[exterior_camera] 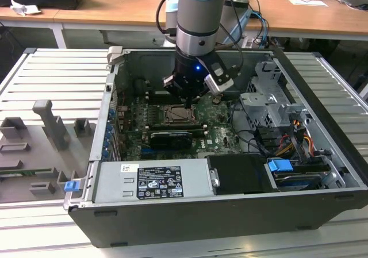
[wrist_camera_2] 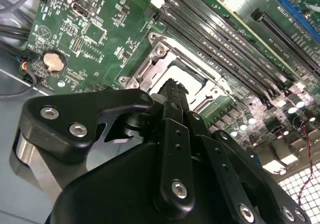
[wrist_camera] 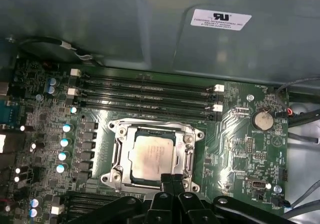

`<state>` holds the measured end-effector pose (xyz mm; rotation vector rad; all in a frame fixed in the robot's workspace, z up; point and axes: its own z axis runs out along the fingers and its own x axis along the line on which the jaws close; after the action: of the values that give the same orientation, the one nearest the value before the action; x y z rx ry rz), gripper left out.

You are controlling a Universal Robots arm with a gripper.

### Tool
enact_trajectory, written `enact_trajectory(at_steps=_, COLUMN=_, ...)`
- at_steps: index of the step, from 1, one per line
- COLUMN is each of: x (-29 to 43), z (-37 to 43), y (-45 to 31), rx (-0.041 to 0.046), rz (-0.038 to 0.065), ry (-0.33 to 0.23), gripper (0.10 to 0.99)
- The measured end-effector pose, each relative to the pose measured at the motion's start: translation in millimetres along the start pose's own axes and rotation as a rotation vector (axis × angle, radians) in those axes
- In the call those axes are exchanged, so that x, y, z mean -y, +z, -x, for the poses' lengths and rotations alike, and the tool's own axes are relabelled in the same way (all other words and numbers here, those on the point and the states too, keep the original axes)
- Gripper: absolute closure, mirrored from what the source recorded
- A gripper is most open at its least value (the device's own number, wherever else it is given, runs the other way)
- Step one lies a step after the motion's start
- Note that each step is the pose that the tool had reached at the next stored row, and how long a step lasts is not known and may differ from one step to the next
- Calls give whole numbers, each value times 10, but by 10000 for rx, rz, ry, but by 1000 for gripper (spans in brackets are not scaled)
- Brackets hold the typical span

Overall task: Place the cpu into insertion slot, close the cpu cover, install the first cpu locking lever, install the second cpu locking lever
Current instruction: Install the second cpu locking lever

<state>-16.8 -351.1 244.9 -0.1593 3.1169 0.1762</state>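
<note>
The black gripper (wrist_camera: pixel 171 178), fingers pressed together, hovers at the lower centre. The pale silvery-beige square cpu (wrist_camera: pixel 151 154) sits inside the silver metal cpu cover (wrist_camera: pixel 190 154), mid-frame.

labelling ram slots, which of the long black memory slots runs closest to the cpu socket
The memory slot bordering the insertion slot; the other three lie further toward the case wall.

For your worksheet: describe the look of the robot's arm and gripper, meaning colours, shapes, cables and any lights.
The arm is a thick silver-grey cylinder with a pale blue band at the top. Black cables loop beside it. Its wrist section is black, with a small blue light glowing. The gripper is black; in the second wrist view its linkage plates are matt black, rounded, and fastened with silver screws.
</note>
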Motion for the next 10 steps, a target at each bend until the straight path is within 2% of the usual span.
enact_trajectory(at_steps=10, x=31, z=-3, y=1, rx=1, rz=0, ry=1, gripper=980)
